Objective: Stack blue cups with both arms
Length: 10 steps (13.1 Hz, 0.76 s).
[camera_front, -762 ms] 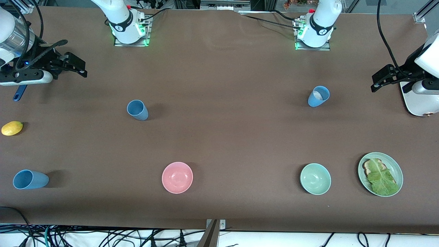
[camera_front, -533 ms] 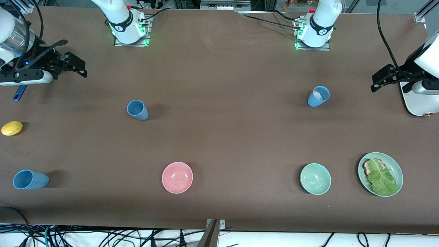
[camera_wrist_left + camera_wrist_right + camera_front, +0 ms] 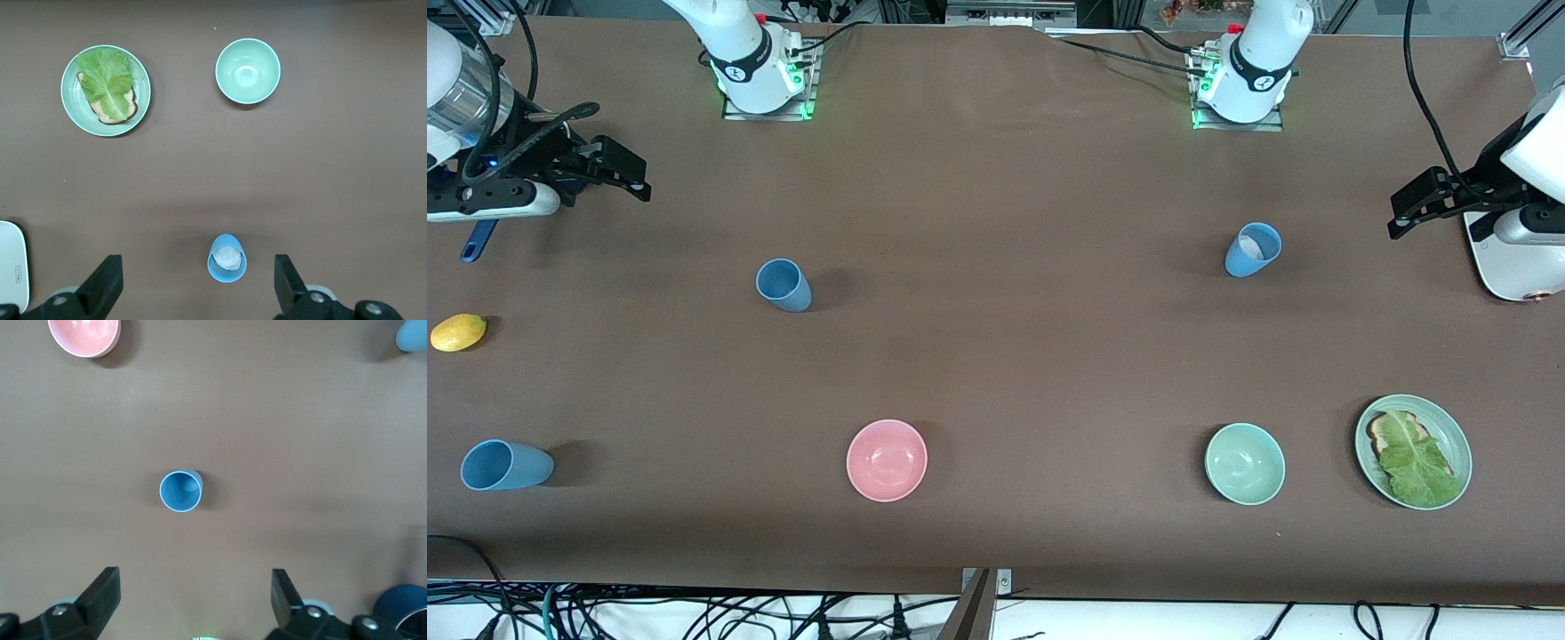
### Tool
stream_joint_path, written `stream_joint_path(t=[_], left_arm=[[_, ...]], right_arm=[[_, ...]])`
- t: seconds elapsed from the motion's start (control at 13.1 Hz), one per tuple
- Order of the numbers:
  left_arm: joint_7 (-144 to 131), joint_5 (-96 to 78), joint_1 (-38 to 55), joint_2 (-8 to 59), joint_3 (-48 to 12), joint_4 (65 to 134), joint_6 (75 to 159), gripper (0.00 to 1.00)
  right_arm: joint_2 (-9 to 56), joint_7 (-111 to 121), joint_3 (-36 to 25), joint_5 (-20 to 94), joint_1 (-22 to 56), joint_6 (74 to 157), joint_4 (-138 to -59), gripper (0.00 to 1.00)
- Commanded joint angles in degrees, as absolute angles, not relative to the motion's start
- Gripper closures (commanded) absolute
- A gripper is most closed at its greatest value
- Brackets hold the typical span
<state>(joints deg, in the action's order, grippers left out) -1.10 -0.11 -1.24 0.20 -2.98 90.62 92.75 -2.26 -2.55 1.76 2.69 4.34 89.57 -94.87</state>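
Observation:
Three blue cups are on the brown table. One point(image 3: 783, 284) stands upright toward the right arm's end and also shows in the right wrist view point(image 3: 181, 491). One with a whitish inside point(image 3: 1253, 250) stands toward the left arm's end and also shows in the left wrist view point(image 3: 227, 258). A third point(image 3: 505, 465) lies on its side at the right arm's end, nearest the front camera. My right gripper point(image 3: 633, 173) is open and empty, held high over the right arm's end point(image 3: 195, 579). My left gripper point(image 3: 1400, 216) is open and empty, high over the left arm's end point(image 3: 197, 268).
A pink bowl point(image 3: 887, 460), a green bowl point(image 3: 1245, 463) and a green plate point(image 3: 1456, 436) with toast and lettuce lie nearer the front camera. A lemon point(image 3: 458, 332) and a blue saucepan handle point(image 3: 478, 242) are at the right arm's end. A white device point(image 3: 1507, 262) is at the left arm's end.
The right arm has not moved. The cups and the left arm have not moved.

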Motion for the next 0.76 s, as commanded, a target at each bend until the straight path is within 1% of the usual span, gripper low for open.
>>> stream_joint_path(t=[0.0,0.69], left_arm=[[-1.4,0.1,0.4,-0.5,-2.6,91.6,93.3,0.00],[-1.4,0.1,0.4,-0.3,-2.5,91.6,93.3,0.00]], right_arm=[[-3.0,-1.8,1.6,3.2,4.2,89.1,-94.7,0.00],[-3.0,-1.8,1.5,2.9,4.2,89.1,-94.7,0.00]])
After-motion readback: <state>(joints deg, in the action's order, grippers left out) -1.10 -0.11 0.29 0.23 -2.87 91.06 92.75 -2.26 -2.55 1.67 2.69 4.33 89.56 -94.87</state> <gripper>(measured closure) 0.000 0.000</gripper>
